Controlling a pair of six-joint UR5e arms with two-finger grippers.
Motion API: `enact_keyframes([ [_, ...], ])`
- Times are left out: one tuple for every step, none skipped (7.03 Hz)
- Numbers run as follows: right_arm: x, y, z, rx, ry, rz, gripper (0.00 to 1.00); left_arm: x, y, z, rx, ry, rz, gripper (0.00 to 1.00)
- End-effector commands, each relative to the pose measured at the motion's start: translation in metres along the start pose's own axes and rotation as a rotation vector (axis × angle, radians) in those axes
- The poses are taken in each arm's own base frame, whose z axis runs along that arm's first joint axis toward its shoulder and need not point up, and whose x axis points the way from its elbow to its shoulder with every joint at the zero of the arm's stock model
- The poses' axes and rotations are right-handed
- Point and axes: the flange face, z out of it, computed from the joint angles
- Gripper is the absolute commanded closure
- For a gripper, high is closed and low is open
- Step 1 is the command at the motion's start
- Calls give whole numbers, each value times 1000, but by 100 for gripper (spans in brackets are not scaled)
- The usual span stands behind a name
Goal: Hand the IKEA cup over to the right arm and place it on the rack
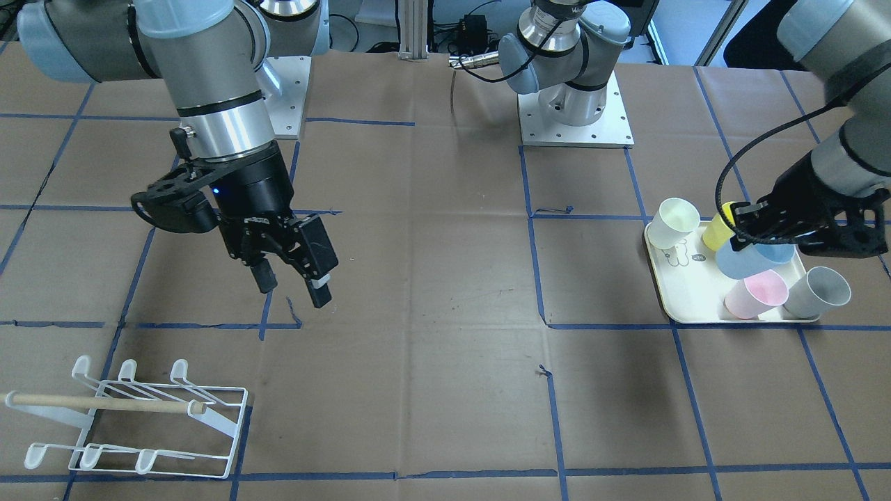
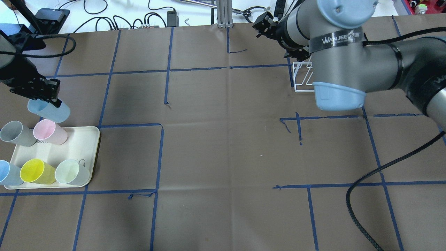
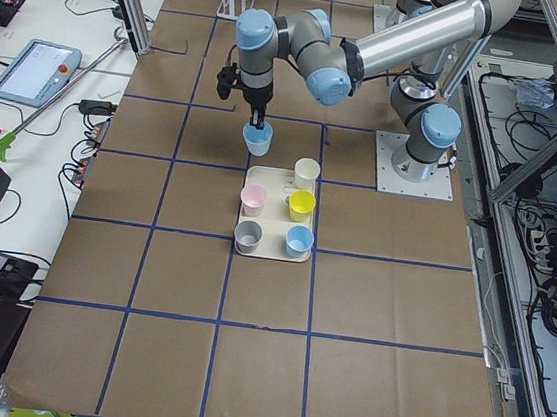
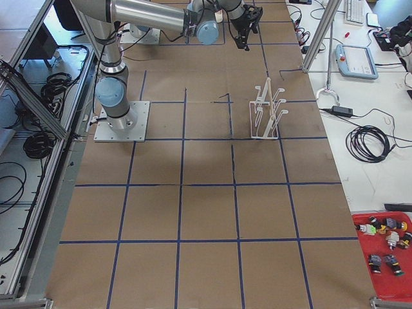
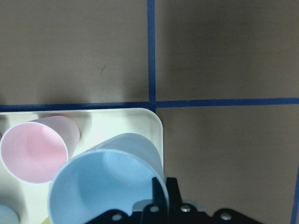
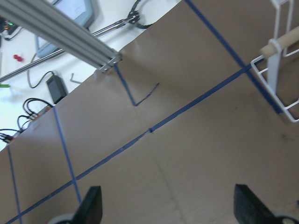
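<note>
My left gripper (image 1: 743, 233) is shut on the rim of a light blue IKEA cup (image 1: 755, 256) and holds it tilted well above the cream tray's (image 1: 686, 306) far corner. The overhead view shows the cup (image 2: 48, 110) under that gripper (image 2: 52, 101), and the left wrist view shows one finger inside its rim (image 5: 107, 182). My right gripper (image 1: 292, 278) is open and empty, hanging above the table well away from the cup. The white wire rack (image 1: 132, 417) with its wooden dowel stands near the table edge. It also shows in the overhead view (image 2: 301, 78) and the right wrist view (image 6: 280, 60).
On the tray lie a pink cup (image 2: 50, 131), a grey cup (image 2: 15, 133), a yellow cup (image 2: 36, 171), a pale whitish cup (image 2: 71, 172) and a second blue cup (image 2: 7, 173). The right arm's elbow (image 2: 341, 69) hides part of the rack from overhead.
</note>
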Motion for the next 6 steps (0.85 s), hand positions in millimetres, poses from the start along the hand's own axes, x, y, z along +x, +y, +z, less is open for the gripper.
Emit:
enact_keyframes([
  [-3, 27, -4, 25, -198, 97, 0, 47, -9, -72, 13, -7, 19, 100],
  [-2, 29, -10, 77, -264, 125, 0, 67, -21, -68, 41, 18, 53, 100],
  [8, 43, -6, 107, -322, 179, 0, 79, -48, -59, 135, 84, 83, 100],
  [16, 56, -6, 137, -375, 193, 0, 94, -62, -54, 197, 149, 123, 100],
  [33, 90, -3, 149, -407, 200, 0, 113, -69, -54, 276, 240, 157, 100],
  [51, 116, -1, 156, -432, 186, 0, 124, -76, -49, 390, 326, 188, 100],
])
